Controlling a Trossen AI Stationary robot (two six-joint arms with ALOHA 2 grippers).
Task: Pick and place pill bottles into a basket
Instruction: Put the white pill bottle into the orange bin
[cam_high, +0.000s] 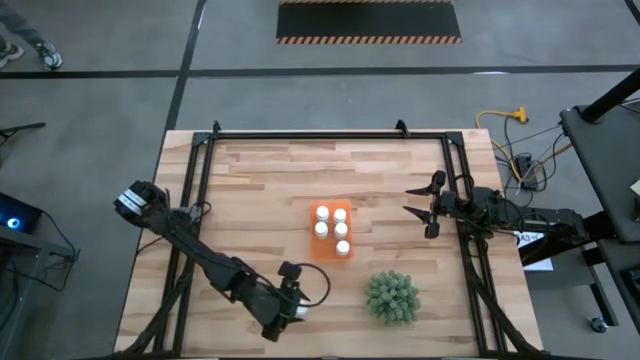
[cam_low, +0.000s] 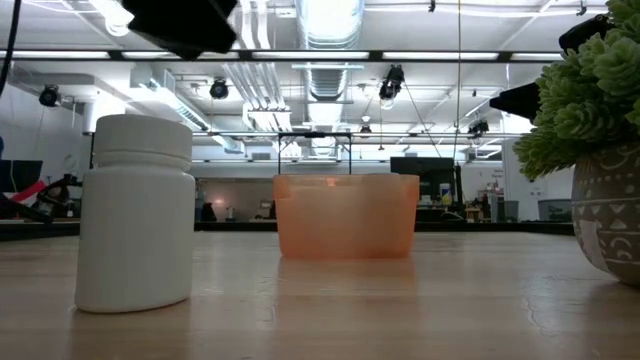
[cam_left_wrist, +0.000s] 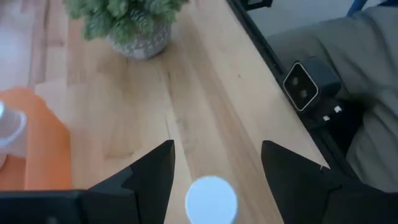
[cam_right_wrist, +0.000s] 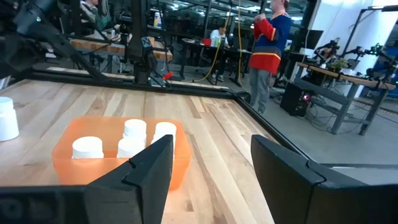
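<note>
Inside orange basket (cam_high: 331, 231) five pill bottles (cam_high: 322, 229), sixth bottle (cam_left_wrist: 211, 200) below open left fingers (cam_left_wrist: 152, 180), right fingers (cam_right_wrist: 149, 168) open

Two dark jointed arms — black angular fingers (cam_left_wrist: 149, 180), silver-grey left base.

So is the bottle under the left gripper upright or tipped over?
Upright. The pill bottle stands on its base, cap up, in the low view; the left wrist view shows its round cap from above, below the open left gripper.
</note>
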